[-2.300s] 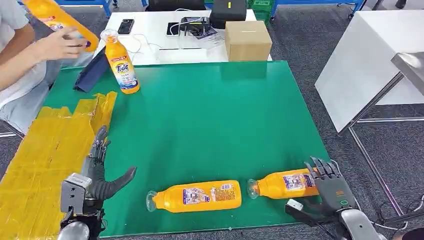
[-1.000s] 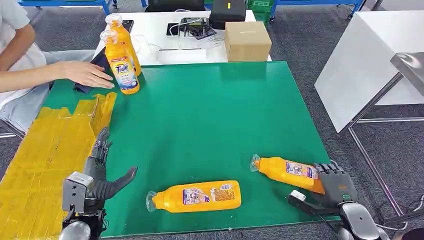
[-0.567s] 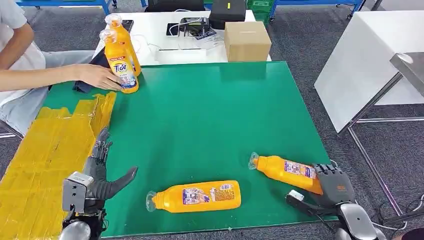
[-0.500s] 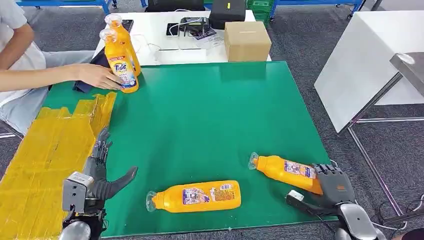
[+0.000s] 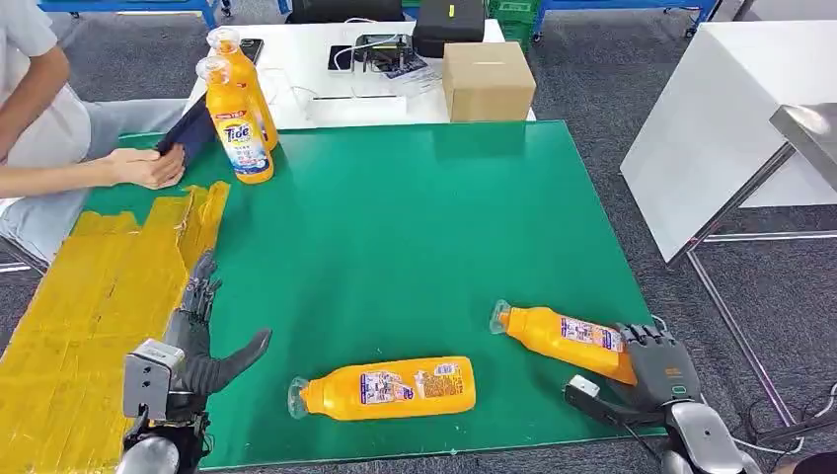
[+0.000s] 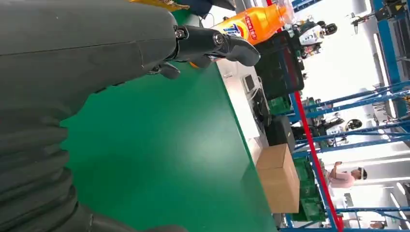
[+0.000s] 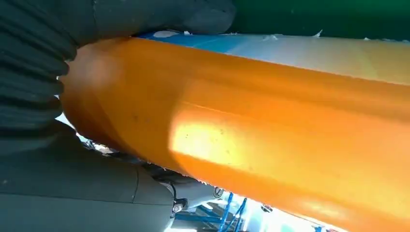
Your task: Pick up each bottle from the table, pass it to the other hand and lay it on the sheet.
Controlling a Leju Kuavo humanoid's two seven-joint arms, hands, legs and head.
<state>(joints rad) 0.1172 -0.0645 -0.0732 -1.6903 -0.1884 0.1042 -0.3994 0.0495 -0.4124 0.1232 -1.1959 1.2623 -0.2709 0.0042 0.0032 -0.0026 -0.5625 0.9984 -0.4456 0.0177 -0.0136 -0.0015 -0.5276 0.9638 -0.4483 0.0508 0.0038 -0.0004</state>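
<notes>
The person's hand [image 5: 148,166] has drawn back from the two upright bottles [image 5: 237,118] to the dark folder. Left hand [image 5: 197,341] hovers released, fingers apart, beside the crinkled yellow sheet [image 5: 89,316]. One glossy orange bottle [image 5: 385,387] lies mid-bench; right hand [image 5: 659,375] still grasps the tilted bottle [image 5: 568,339].

dark hands [image 5: 659,370], grey ribbed covers, seemingly silver wrists

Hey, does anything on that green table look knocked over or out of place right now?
Two bottles lie on their sides near the front edge: one loose, one gripped by the right robot hand. Nothing spilled.
</notes>
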